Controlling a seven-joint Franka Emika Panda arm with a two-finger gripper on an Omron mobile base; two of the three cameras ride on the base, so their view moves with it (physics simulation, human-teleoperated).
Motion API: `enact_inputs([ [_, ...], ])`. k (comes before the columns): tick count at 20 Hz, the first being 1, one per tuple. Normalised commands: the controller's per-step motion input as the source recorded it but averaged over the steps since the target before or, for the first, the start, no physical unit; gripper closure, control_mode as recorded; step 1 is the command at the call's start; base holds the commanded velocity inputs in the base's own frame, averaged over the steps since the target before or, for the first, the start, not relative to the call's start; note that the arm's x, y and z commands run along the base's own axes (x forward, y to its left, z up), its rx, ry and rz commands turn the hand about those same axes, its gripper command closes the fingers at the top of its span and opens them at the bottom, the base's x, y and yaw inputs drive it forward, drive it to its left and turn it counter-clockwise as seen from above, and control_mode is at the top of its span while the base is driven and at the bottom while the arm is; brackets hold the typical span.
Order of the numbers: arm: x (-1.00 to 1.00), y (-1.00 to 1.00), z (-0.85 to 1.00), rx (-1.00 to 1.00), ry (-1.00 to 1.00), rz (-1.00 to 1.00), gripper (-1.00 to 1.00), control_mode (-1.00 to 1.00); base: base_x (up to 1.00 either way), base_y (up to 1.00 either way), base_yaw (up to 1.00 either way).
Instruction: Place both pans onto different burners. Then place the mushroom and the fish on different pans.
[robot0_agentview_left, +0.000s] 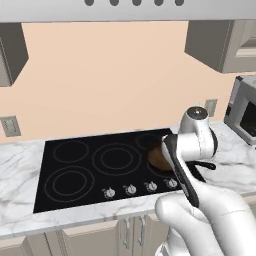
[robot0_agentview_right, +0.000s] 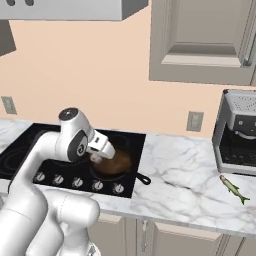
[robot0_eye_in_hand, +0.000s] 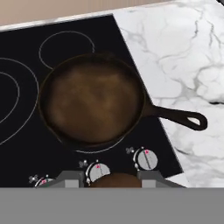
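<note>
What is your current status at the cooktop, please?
Gripper above the knobs, shut on a reddish-brown thing, likely the mushroom. Brown pan sits on a burner, empty. Fish on the counter. Nothing blocking.

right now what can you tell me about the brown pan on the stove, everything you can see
The pan is a round skillet with a rusty-brown inside and a dark rim, like cast iron. It sits flat on the cooktop at its right front burner. Its long black handle, with a hanging hole at the end, reaches out over the marble counter. The pan is empty; nothing grips it.
</note>
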Motion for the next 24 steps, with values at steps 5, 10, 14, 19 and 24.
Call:
enact_inputs([
  [5,0.48,0.01,-0.23,0.00,0.00,0.00,1.00,-1.00,0.00,0.00,0.00],
  [10,0.47,0.00,-0.47,0.00,0.00,0.00,1.00,-1.00,0.00,0.00,0.00],
  [14,0.38,0.00,-0.45,0.00,0.00,0.00,1.00,-1.00,0.00,0.00,0.00],
  [19,0.34,0.00,-0.37,0.00,0.00,0.00,1.00,-1.00,0.00,0.00,0.00],
  [24,0.28,0.00,-0.28,0.00,0.00,0.00,1.00,-1.00,0.00,0.00,0.00],
])
